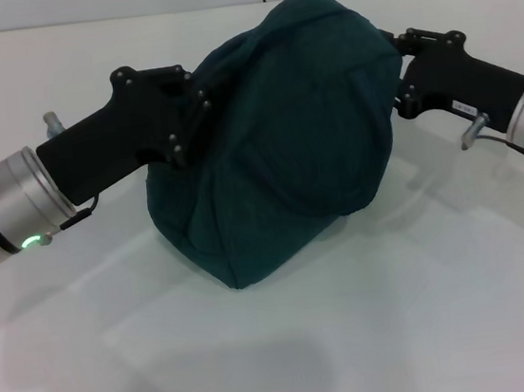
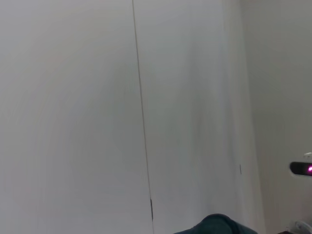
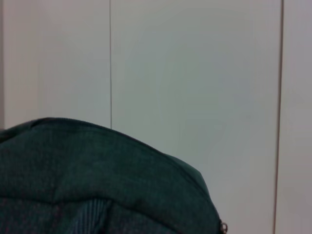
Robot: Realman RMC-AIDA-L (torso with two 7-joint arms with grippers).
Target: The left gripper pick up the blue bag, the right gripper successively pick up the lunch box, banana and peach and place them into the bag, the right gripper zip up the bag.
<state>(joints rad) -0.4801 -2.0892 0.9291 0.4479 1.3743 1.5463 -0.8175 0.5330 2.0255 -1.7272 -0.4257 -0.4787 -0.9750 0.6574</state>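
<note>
The blue bag (image 1: pixel 283 136), dark teal cloth and bulging, stands on the white table in the middle of the head view. My left gripper (image 1: pixel 195 99) presses against its upper left side. My right gripper (image 1: pixel 396 57) is at its upper right edge. The bag hides both grippers' tips. The bag's top shows in the right wrist view (image 3: pixel 87 180), with a small zipper pull (image 3: pixel 223 227) at its edge. A corner of the bag shows in the left wrist view (image 2: pixel 217 225). The lunch box, banana and peach are out of view.
The white table (image 1: pixel 403 332) stretches in front of the bag. A white panelled wall (image 3: pixel 195 73) stands behind it. A small dark part with a pink light (image 2: pixel 304 168) shows in the left wrist view.
</note>
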